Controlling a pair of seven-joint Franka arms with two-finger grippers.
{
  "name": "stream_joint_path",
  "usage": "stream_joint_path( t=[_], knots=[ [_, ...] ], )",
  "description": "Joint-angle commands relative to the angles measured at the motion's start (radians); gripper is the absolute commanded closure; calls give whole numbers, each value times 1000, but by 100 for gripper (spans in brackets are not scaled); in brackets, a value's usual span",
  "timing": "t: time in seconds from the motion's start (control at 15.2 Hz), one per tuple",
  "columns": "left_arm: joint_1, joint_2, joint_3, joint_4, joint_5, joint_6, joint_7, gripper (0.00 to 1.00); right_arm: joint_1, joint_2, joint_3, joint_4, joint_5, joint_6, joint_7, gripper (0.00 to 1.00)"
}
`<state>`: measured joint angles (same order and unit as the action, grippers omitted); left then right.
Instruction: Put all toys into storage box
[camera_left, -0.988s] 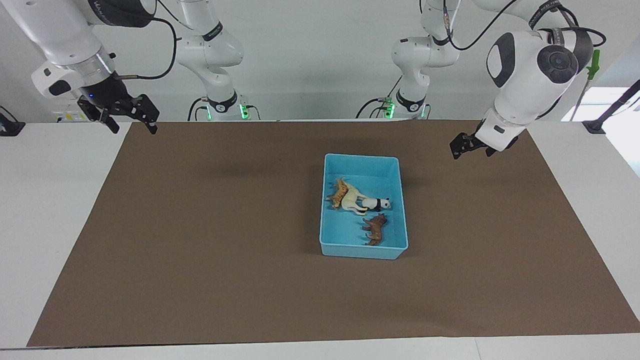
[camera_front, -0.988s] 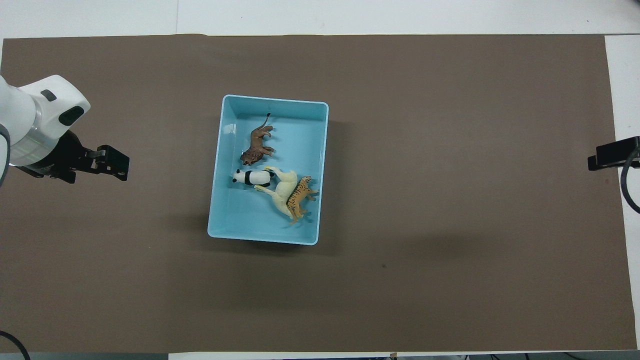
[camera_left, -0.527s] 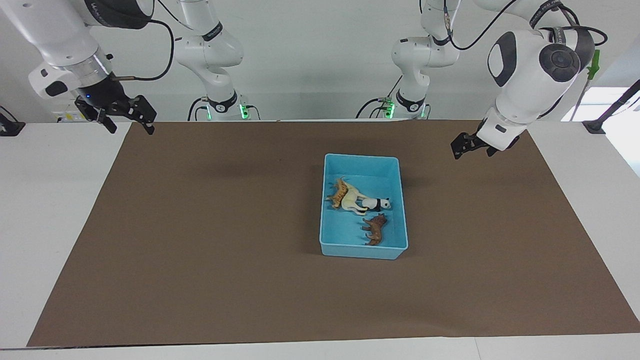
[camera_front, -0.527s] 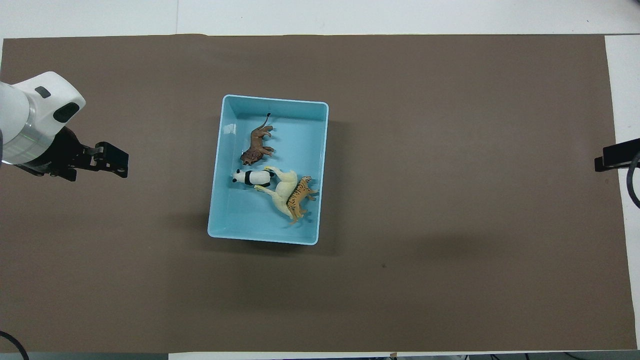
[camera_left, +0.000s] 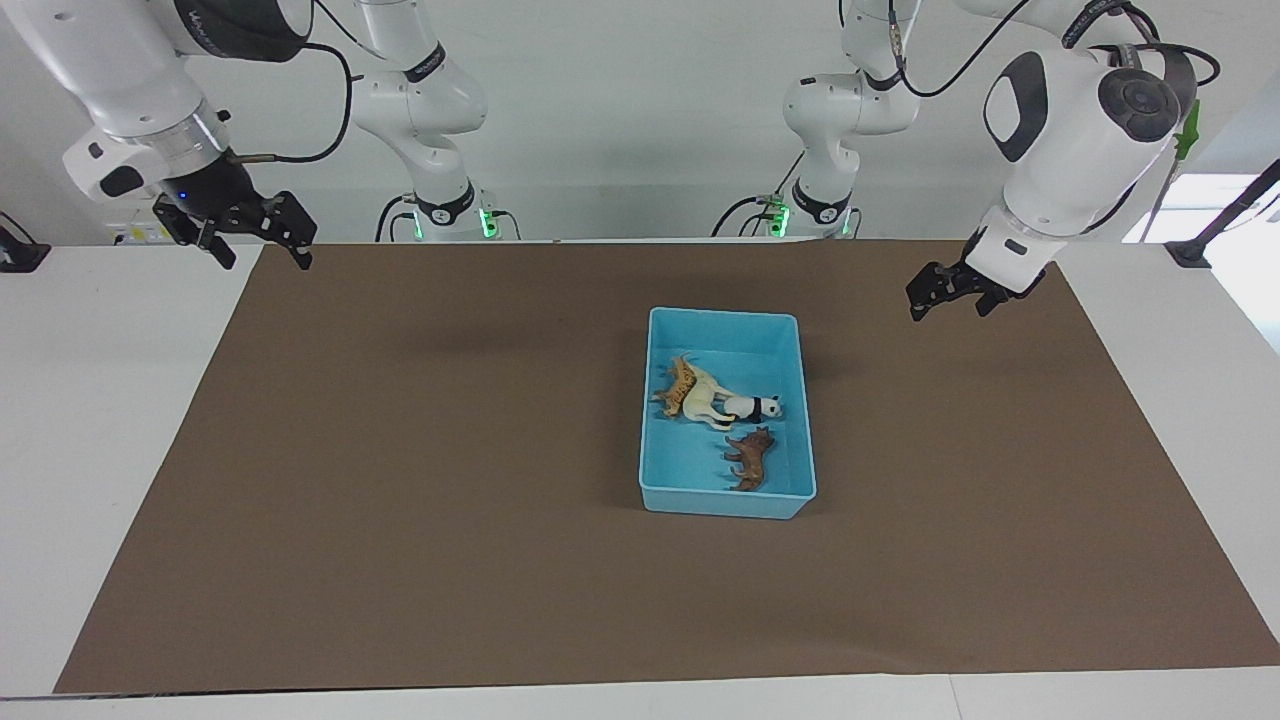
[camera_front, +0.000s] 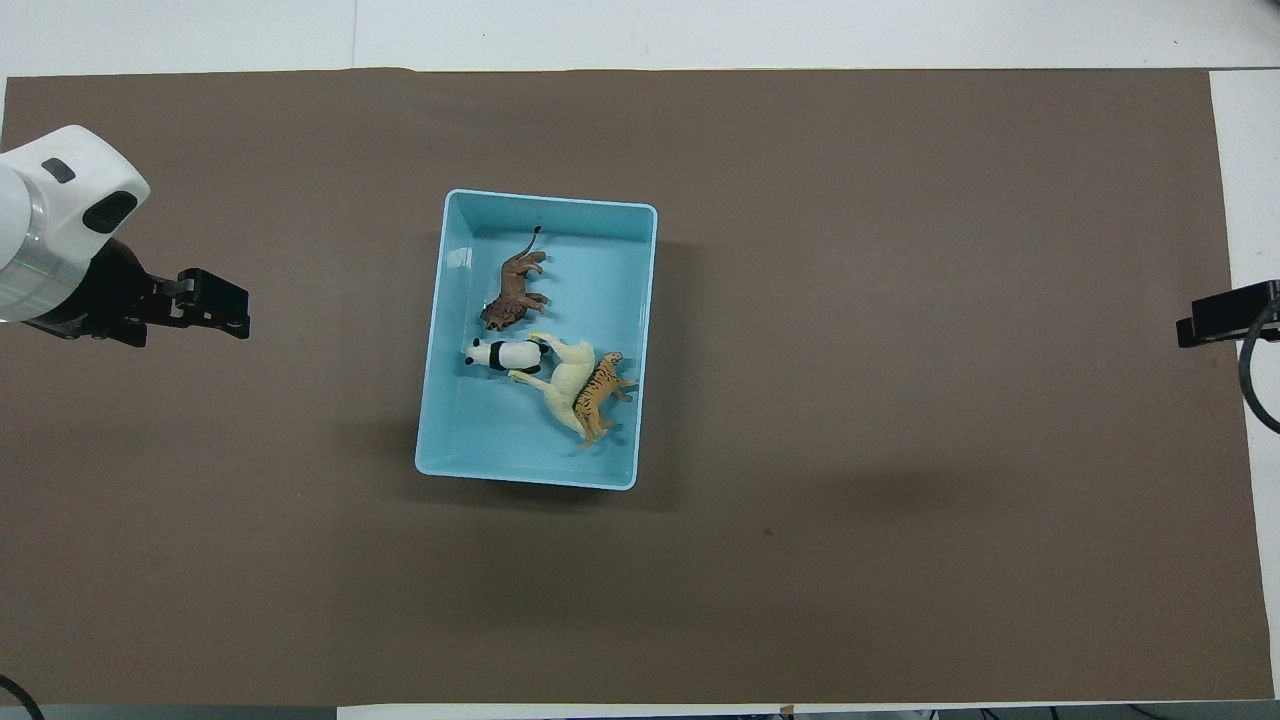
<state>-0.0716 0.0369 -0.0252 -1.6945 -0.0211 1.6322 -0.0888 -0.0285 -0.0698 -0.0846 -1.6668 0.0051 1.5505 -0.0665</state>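
R gripper (camera_front: 1215, 316) cut off, maybe half.

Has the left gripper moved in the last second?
Yes. In the overhead view the left gripper has drifted slightly up the picture. It is open and empty.

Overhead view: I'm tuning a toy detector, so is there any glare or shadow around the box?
Overhead view: a small bright glint on the box inner wall beside the brown animal. Facing view: soft shadow on the brown mat beside the box.
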Motion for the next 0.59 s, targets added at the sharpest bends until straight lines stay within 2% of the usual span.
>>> stream_joint_path(
  t=[0.0, 0.53],
  knots=[
    [-4, -22, 7, -5, -16, 31, 14, 0, -10, -22, 9, -28, -20, 16, -22, 0],
    [-14, -23, -4, -4, -13, 32, 14, 0, -10, -21, 9, -24, -19, 17, -22, 0]
  ],
)
